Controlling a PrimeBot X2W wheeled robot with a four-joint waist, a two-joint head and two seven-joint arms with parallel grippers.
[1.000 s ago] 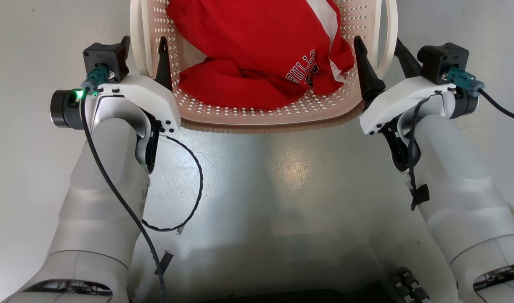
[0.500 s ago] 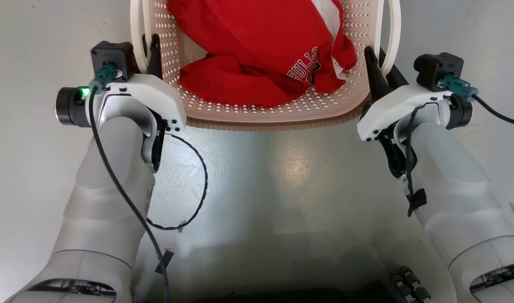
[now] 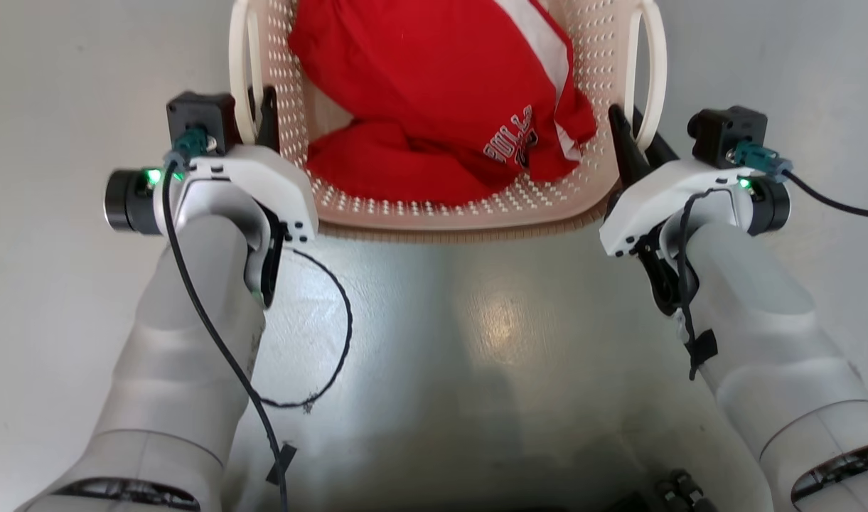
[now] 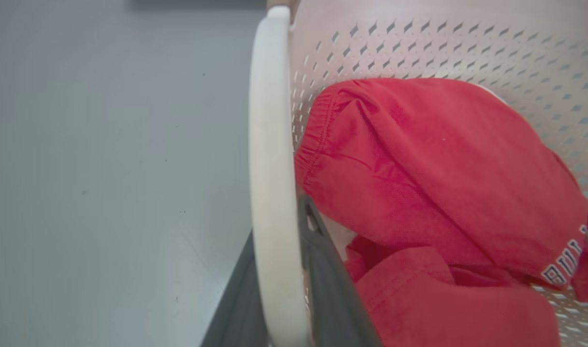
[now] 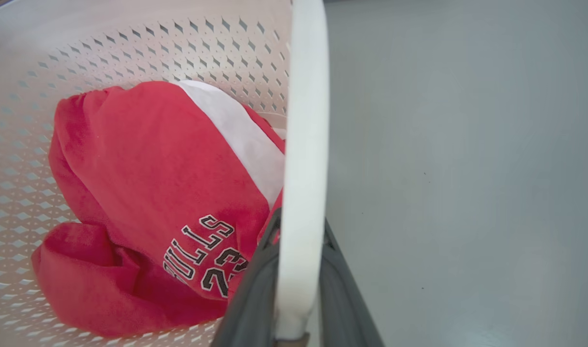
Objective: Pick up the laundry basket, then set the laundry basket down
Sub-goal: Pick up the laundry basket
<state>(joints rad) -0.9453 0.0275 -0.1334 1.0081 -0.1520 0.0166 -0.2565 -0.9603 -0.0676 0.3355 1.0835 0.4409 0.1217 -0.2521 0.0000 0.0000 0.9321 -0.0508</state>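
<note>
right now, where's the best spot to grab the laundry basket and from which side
Take the laundry basket by its two white loop handles, one end effector each, coming from the near end along each side. Each loop stands off the perforated wall, so one finger slips inside and one outside: the left end effector straddles the left handle so, the right end effector the right handle.

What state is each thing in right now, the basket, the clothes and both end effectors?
laundry basket: upright, loaded, held at both sides
red garment: crumpled, lying inside the basket
left end effector: shut on the left handle
right end effector: shut on the right handle
</note>
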